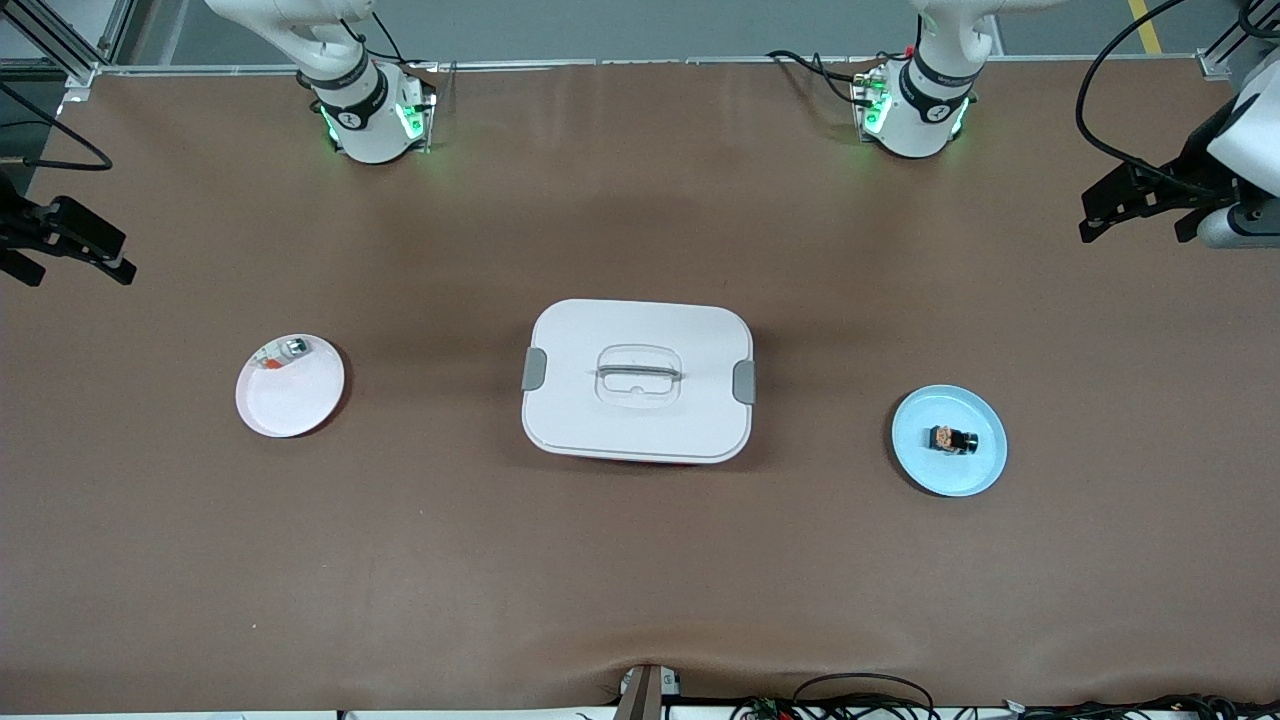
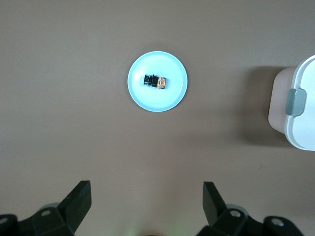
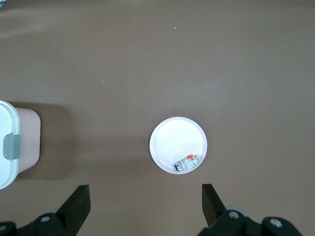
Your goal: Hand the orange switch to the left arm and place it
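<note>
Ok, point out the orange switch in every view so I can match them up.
Front view: the orange switch lies on the light blue plate, toward the left arm's end of the table.
Left wrist view: the switch shows mid-plate.
Right wrist view: not in it; only the pink plate shows there.
Shared landmark: the white box, at an edge of both wrist views.

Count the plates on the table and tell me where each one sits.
2. The light blue plate holding the orange switch lies toward the left arm's end; the pink plate lies toward the right arm's end. The box stands between them and could hide something small.
</note>
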You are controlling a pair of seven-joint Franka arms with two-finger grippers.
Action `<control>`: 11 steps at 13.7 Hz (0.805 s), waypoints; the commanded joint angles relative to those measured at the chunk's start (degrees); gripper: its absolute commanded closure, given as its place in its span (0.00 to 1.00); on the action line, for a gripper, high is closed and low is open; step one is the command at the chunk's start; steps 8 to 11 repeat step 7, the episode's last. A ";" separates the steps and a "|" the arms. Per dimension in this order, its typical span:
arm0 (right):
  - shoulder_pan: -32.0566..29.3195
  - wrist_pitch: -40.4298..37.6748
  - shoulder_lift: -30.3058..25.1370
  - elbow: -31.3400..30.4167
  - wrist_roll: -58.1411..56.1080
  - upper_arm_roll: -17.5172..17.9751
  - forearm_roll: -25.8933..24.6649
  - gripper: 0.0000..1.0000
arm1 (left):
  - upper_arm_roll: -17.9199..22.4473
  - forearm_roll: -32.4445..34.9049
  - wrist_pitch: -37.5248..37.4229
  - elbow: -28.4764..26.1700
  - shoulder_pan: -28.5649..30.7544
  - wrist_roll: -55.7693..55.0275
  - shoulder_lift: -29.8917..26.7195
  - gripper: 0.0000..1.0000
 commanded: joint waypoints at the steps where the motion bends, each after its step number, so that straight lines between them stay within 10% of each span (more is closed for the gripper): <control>1: -0.24 -2.12 0.81 1.61 1.17 0.11 -1.57 0.00 | -0.10 -0.14 -0.81 1.00 0.34 0.44 -0.16 0.00; 11: -0.24 -2.91 1.17 1.61 1.26 0.10 -1.74 0.00 | -0.10 -0.05 -0.81 1.19 0.17 0.09 0.11 0.00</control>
